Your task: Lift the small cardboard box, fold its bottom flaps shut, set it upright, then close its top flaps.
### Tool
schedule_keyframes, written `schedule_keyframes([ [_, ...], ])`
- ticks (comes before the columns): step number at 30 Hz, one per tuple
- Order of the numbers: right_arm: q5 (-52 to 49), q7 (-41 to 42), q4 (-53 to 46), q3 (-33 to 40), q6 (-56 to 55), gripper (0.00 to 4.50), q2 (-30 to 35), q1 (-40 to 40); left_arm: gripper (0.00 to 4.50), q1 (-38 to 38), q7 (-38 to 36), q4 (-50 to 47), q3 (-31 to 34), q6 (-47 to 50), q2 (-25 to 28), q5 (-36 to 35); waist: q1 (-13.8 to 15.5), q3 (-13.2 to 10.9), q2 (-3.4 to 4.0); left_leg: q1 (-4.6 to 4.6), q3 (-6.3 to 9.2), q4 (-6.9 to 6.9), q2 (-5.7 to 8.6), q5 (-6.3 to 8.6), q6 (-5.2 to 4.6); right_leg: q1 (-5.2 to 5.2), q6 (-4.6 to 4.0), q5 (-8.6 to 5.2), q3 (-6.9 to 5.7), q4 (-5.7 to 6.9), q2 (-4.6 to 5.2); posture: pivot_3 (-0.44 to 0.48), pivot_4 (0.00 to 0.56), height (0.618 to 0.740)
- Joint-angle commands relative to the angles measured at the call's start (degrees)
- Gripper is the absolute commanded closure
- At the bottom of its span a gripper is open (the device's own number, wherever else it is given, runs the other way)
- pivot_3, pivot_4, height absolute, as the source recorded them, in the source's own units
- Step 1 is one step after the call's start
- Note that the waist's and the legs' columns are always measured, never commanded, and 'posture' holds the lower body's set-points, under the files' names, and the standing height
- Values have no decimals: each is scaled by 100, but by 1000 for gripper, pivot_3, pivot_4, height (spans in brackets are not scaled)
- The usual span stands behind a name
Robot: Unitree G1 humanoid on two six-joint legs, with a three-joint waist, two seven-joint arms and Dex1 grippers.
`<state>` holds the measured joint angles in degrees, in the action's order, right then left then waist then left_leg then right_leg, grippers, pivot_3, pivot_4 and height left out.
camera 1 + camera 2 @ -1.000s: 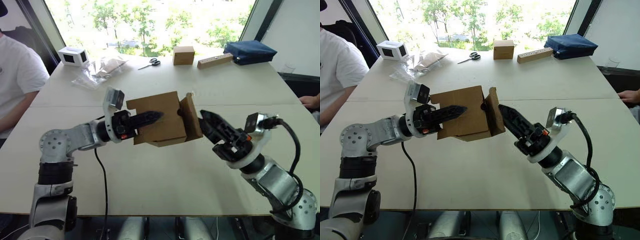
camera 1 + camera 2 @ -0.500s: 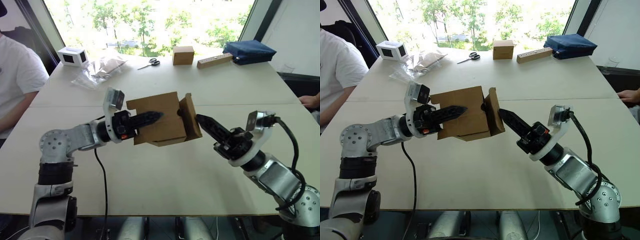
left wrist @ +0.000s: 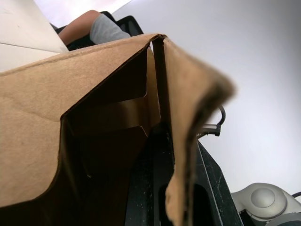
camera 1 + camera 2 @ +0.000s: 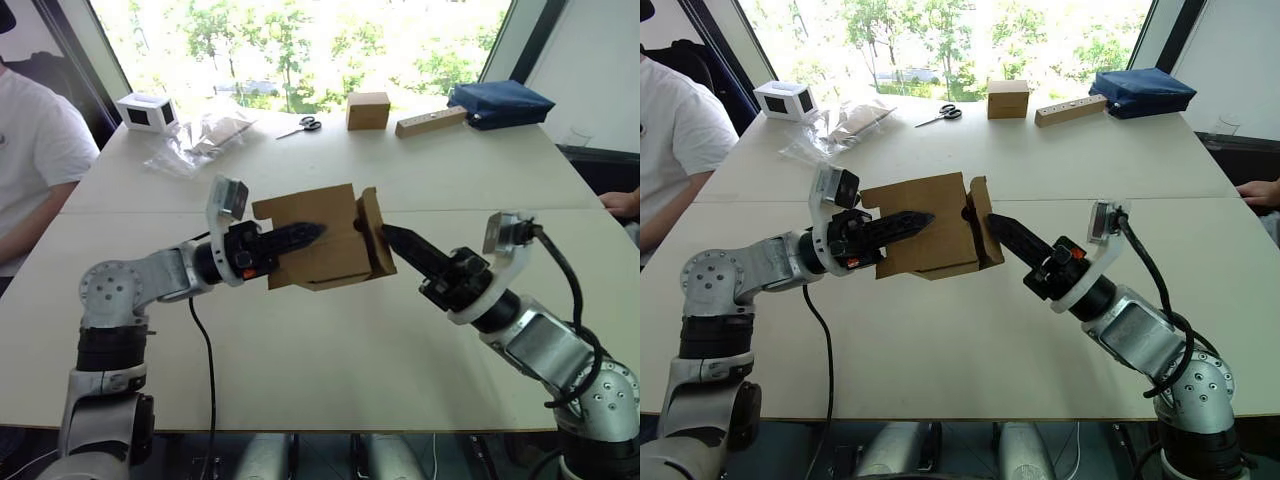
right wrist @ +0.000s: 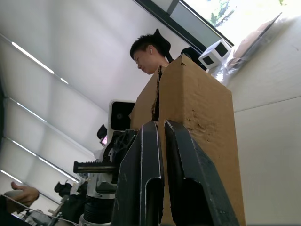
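Left eye view: our left gripper (image 4: pixel 300 237) clamps the small cardboard box (image 4: pixel 315 250) by one wall, holding it above the table (image 4: pixel 330 340). Our right gripper (image 4: pixel 395 240), fingers nearly together, presses the bottom flaps (image 4: pixel 375 235) just ahead of its tips.

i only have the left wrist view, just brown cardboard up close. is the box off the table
Observer: Yes. The left gripper holds the small plain brown cardboard box on its side, above the pale table.
Operator: where's the other arm
Observer: The right gripper, its two black fingers together, presses an end flap toward the box.
Operator: anything near it on the table
Observer: No. A closed brown cube box, scissors and a blue pouch lie along the far edge.
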<state>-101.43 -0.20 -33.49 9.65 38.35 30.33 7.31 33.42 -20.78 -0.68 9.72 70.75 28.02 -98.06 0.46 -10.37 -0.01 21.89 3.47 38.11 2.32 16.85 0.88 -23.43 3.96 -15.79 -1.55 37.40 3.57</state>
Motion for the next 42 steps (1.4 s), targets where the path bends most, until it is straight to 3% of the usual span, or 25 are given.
schedule_keyframes([
  [1,187,-8,-139,7,-117,4272,-22,41,4500,25,-36,-198,-4,-70,-8,-127,3,0,0,0,0,0,0,0,0,0,0,0,0,0,0,0,150,740],
  [14,757,-172,3,77,-452,4272,-346,113,4500,21,-23,-204,-3,-87,-9,-135,3,0,0,1,0,0,0,0,0,-1,0,0,0,-1,0,0,150,740],
  [19,-90,76,-16,498,-408,4272,-114,85,4500,4,-31,-206,20,-92,14,-136,6,0,0,3,0,0,0,0,0,-2,0,0,0,-1,0,0,150,740],
  [26,-121,-13,376,810,-502,4272,-34,-6,4500,20,-51,-206,27,-96,9,-164,11,0,0,4,0,0,0,1,-1,-2,0,0,0,-3,0,0,150,740],
  [29,113,104,396,719,-371,3585,21,-112,4500,34,-62,-196,28,-92,10,-181,7,0,0,5,0,0,0,1,-1,-2,0,0,0,-3,0,0,150,740],
  [31,196,79,450,664,-358,2743,-33,-159,4500,43,-54,-197,32,-93,9,-225,5,0,0,5,0,0,0,1,-2,-3,0,0,0,-2,0,0,150,740],
  [42,-190,60,367,463,-265,2743,-281,-151,4500,42,-20,-213,32,-122,35,-280,10,0,0,5,0,0,0,1,-2,-3,0,0,0,-3,0,0,150,740],
])
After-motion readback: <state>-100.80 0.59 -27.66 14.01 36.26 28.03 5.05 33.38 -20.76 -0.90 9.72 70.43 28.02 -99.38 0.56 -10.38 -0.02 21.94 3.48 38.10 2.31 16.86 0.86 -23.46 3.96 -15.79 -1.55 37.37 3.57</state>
